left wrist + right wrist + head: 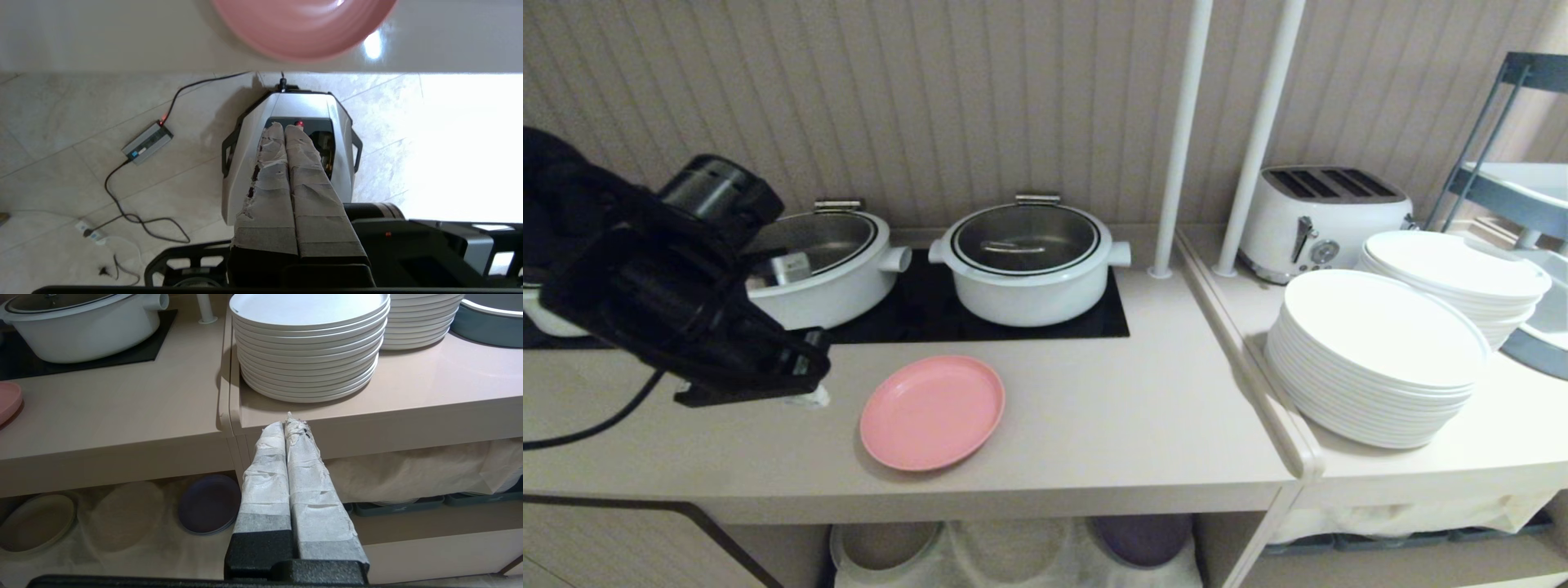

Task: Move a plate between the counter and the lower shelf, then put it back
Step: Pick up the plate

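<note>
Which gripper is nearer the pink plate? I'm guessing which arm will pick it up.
Left. The left gripper, shut, hangs over the floor in front of the counter, just short of the pink plate. The right gripper, shut, sits below the counter's edge, off toward the stacked white plates.

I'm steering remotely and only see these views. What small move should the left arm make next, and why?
Probably open the left gripper and ease it toward the pink plate. The plate lies flat and untouched near the counter's front edge, the gripper is shut short of it, in front of the counter, and shut it cannot take the rim. The right gripper is parked.
</note>
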